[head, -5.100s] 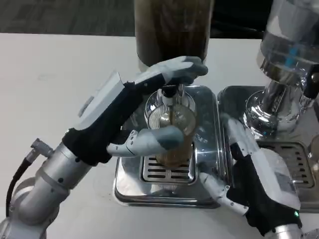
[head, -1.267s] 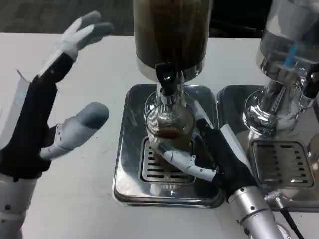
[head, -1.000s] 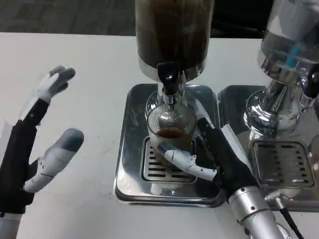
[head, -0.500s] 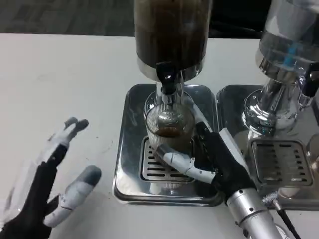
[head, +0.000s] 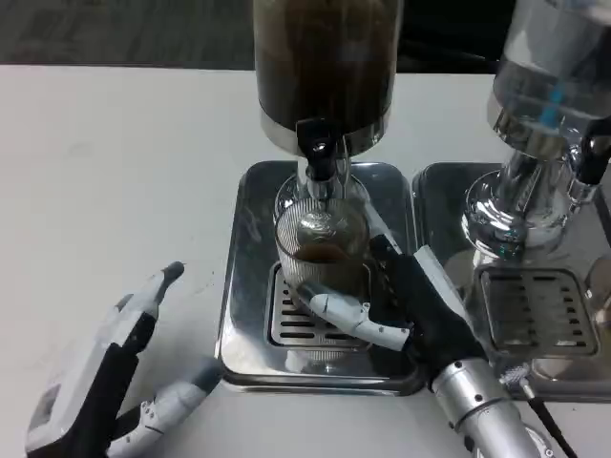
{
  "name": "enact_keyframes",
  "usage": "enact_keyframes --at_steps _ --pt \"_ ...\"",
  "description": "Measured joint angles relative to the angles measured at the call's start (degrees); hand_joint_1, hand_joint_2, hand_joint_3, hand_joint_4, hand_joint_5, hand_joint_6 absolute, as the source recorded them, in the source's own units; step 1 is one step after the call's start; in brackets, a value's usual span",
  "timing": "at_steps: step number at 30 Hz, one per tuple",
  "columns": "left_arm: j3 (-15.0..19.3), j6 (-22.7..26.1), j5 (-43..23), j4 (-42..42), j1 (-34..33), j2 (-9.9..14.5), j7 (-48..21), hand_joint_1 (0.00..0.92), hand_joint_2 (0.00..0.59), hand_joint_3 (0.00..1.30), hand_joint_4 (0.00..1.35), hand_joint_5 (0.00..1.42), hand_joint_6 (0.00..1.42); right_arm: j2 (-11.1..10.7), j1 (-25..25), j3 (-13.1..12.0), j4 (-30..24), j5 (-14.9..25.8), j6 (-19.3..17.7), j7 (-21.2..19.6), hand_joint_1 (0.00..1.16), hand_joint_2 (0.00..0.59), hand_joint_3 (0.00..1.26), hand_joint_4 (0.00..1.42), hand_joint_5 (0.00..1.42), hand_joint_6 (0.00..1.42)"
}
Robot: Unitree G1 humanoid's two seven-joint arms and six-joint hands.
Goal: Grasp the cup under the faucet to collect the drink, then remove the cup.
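The right robot hand (head: pixel 401 303) is open around the cup (head: pixel 321 256), not yet gripping it, its pale fingers reaching around the ribbed glass low on the near side while the black palm is beside the cup's right flank. The cup stands on the slotted grate of the steel drip tray (head: pixel 243 277), directly beneath the black faucet (head: pixel 318 153) of the dark drink dispenser (head: pixel 325 62), with a shallow layer of brown liquid inside — the drink looks collected.

The left robot hand (head: pixel 115 382) has changed most: a second ago it was raised high over the white counter (head: pixel 115 162), and it has since dropped to the lower left corner, open, holding nothing, its thumb tip close by the tray's near left corner. A few seconds back it was up at the faucet; its retreat suggests that dispensing is over.

What remains, by this reading, is the grasp and the removal — the right robot hand must draw the cup out from under the faucet without tipping it. A second dispenser (head: pixel 544 114) stands to the right.
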Motion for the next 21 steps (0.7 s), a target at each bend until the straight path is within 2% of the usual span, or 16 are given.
enact_keyframes --at_steps 6,16,21 --pt "-0.67 0.09 -0.86 0.42 -0.03 0.18 0.00 0.000 0.145 0.01 0.00 0.04 0.00 1.70 -1.80 -0.35 2.79 0.34 -0.64 -1.27 0.73 0.195 0.00 0.00 0.00 0.00" --pt "-0.87 0.20 -3.19 0.43 -0.24 0.19 -0.03 0.000 0.146 0.01 0.00 0.04 0.00 2.24 -3.08 -0.33 4.90 0.13 -1.45 -2.28 0.76 0.190 0.00 0.00 0.00 0.00" --pt "-0.85 0.27 -4.57 0.84 -0.26 0.24 -0.06 0.000 0.148 0.01 0.00 0.05 0.00 2.82 -3.51 -0.26 5.72 0.07 -1.83 -3.06 0.83 0.188 0.00 0.00 0.00 0.08"
